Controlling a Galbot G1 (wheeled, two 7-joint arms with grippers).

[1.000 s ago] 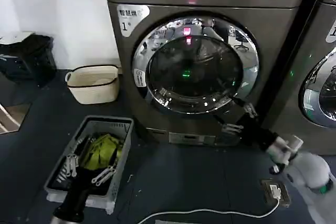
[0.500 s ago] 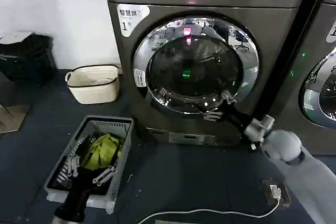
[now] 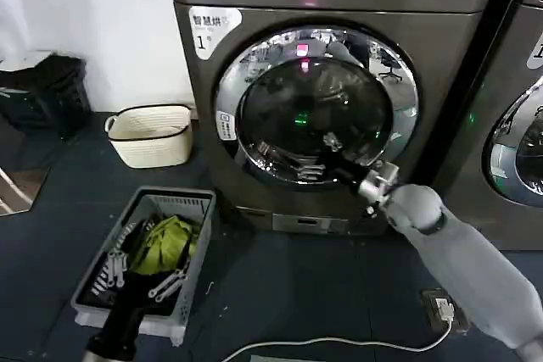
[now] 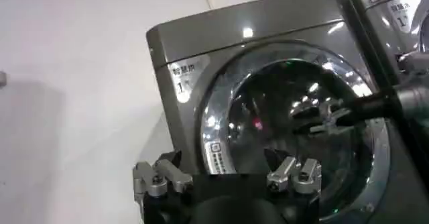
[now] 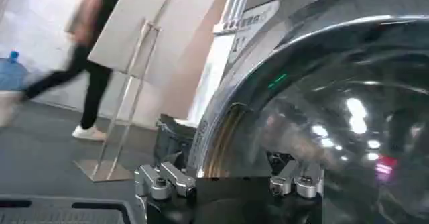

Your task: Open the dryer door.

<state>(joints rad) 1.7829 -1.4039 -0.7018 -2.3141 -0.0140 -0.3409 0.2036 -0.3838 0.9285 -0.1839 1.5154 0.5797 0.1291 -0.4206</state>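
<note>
Left tool (image 3: 114, 341): parked low at my left, over the grey basket (image 3: 144, 256) of clothes on the floor. In its wrist view its fingers (image 4: 161, 177) stand wide apart, holding nothing. No part in this step.

Door (image 3: 316, 103): large round porthole on the front of dryer no. 1, filling most of the machine's width. Bright chrome outer ring, dark grey inner rim, dark tinted glass with small green and red lights reflected in it. Sits flush with the front panel all round; I judge it shut.

Right tool (image 3: 321, 157): a second ago it hung below and to the right of the door, off the chrome. It has since swung up and leftward, and is now over the lower right of the glass, just inside the ring. Its fingers (image 3: 331, 142) are spread wide, empty. From the wrist view (image 5: 228, 178) the ring and glass loom very close ahead. Whether a fingertip touches the glass I cannot tell.

Meaning for the task: approach nearly done, pull not yet begun. I see no handle from here; my guess is the ring's right-hand edge is where I must hook and draw outward.

Second machine (image 3: 517, 137): at far right, similar door, not mine.
</note>
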